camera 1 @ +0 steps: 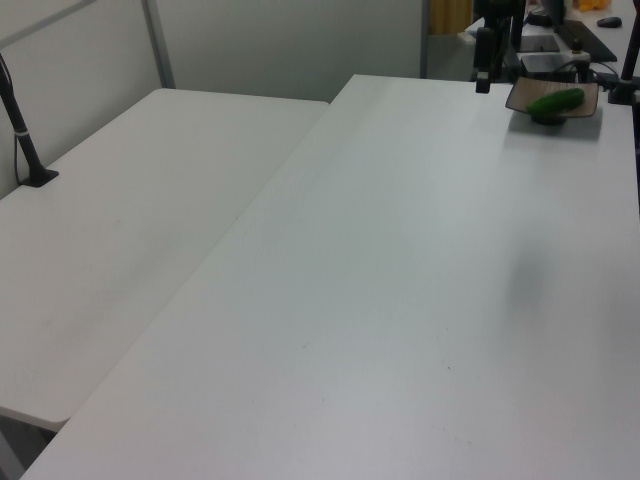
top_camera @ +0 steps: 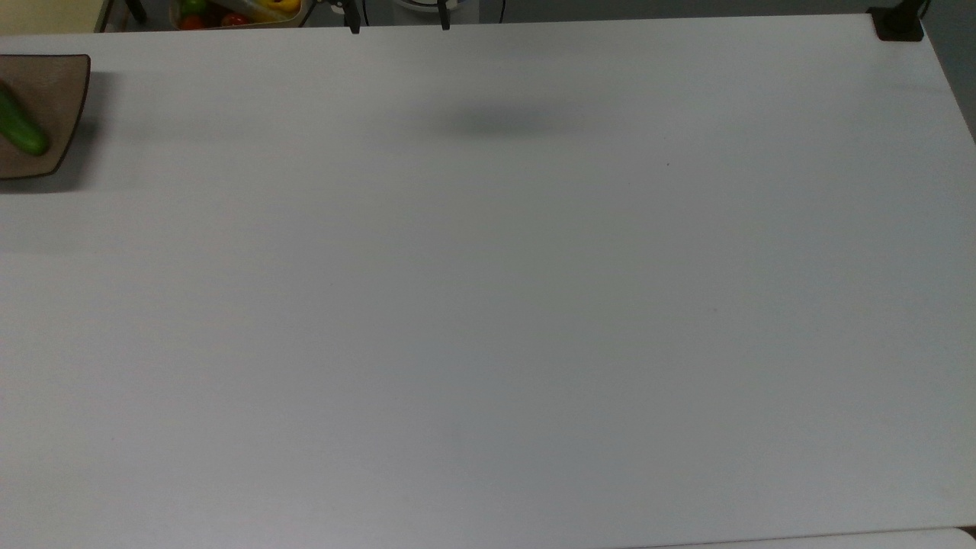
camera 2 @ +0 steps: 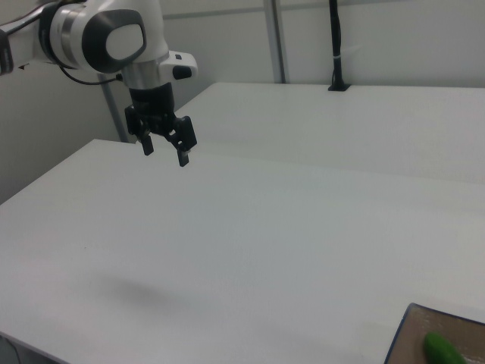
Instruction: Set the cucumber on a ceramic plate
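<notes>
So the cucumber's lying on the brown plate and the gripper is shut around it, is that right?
Not quite. The cucumber does lie on the brown plate, but the gripper is open, empty and up in the air far from it, as the right view shows.

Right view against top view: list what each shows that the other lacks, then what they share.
Right view alone: the arm's white body and the whole open gripper, hanging above the table. Top view alone: a bin of coloured produce past the table's far edge and a black clamp at its corner. Both: the cucumber lying on the plate.
</notes>
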Tool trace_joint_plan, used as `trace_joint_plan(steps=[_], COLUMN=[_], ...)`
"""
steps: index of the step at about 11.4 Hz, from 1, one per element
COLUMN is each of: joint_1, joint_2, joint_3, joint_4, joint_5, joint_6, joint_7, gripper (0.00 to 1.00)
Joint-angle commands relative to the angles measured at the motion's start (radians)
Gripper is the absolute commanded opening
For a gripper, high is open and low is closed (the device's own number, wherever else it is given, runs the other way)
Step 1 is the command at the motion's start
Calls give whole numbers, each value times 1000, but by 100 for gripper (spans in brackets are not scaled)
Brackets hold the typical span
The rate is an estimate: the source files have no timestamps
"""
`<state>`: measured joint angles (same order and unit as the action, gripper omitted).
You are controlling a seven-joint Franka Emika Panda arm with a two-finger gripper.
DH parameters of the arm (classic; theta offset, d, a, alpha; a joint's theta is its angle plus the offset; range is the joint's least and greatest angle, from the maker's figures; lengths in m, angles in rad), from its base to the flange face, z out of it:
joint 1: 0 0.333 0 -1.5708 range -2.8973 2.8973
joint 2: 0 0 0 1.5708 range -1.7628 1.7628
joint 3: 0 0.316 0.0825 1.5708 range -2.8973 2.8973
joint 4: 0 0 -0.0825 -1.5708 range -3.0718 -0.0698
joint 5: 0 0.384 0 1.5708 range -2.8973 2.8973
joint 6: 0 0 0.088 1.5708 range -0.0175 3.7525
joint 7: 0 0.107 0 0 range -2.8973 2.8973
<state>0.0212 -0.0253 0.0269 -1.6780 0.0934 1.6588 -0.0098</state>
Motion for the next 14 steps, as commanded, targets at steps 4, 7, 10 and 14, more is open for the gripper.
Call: trace_joint_plan(steps=[4, 7, 10, 14], joint_1=[52, 51, 51, 51], joint_2=[7, 13, 15, 13], joint_3=[-5, -7, -7, -7], joint_4=[-100, -95, -97, -98], joint_5=[-75, -81, -115, -149], joint_6=[179, 182, 197, 197], joint_7=[48, 57, 50, 57], gripper=[100, 100, 100, 100])
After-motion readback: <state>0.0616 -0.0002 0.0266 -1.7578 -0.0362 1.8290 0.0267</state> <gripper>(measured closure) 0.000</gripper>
